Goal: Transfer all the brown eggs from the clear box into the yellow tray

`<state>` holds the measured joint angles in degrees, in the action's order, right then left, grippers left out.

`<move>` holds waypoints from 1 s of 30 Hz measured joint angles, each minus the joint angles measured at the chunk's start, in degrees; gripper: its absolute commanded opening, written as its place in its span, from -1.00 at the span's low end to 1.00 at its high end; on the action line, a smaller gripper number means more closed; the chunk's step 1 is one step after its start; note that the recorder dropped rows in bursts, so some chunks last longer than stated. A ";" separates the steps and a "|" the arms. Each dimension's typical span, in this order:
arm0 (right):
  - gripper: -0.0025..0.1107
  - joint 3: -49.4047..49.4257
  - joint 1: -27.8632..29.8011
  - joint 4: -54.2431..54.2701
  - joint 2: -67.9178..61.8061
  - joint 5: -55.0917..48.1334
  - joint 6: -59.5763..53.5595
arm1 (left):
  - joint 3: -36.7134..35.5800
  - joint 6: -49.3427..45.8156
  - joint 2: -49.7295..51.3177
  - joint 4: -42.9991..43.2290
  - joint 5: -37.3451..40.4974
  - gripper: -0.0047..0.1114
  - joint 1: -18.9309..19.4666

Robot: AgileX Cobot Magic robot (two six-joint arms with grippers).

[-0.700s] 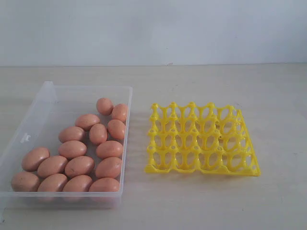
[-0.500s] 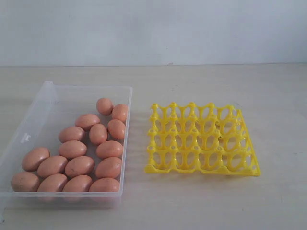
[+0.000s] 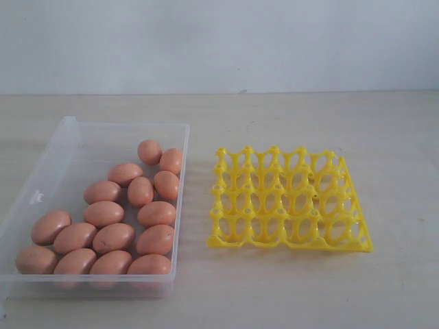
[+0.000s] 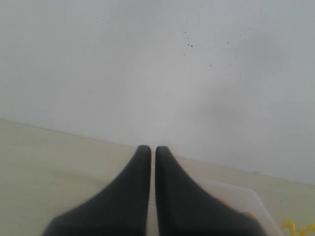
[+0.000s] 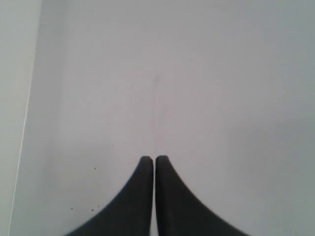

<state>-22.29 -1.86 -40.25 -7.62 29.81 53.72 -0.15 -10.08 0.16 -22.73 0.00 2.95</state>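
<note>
sixteen brown eggs [image 3: 113, 237] lie on their sides in the clear box [image 3: 130, 125], which sits on the left of the pale table [image 3: 288, 288]. they crowd the near end and the box's right wall, many of them touching, with two at the far end of the cluster close against that wall. the far left part of the box floor is bare.

just beside the box, to its right and apart from it, sits the yellow tray [image 3: 221, 240]. all four rows of four cups are open, with nothing in them. a plain white wall [image 3: 219, 41] stands behind the table.

the left gripper [image 4: 153, 147] has its two dark fingers [image 4: 128, 196] drawn together, only a thin slit between them, holding nothing. it hangs above the table, and past it a corner of the box, a hint of an egg and a scrap of the tray show.

the right gripper [image 5: 155, 158] is likewise closed, empty, and faces only the pale wall.
</note>
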 measured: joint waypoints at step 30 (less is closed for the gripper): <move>-0.96 -47.26 0.00 -54.07 -53.77 -44.87 4.09 | 0.00 0.00 0.00 0.00 0.00 -0.85 0.00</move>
<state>-69.55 -1.86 -94.32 -61.40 -15.06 57.81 -0.15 -10.08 0.16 -22.73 0.00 2.95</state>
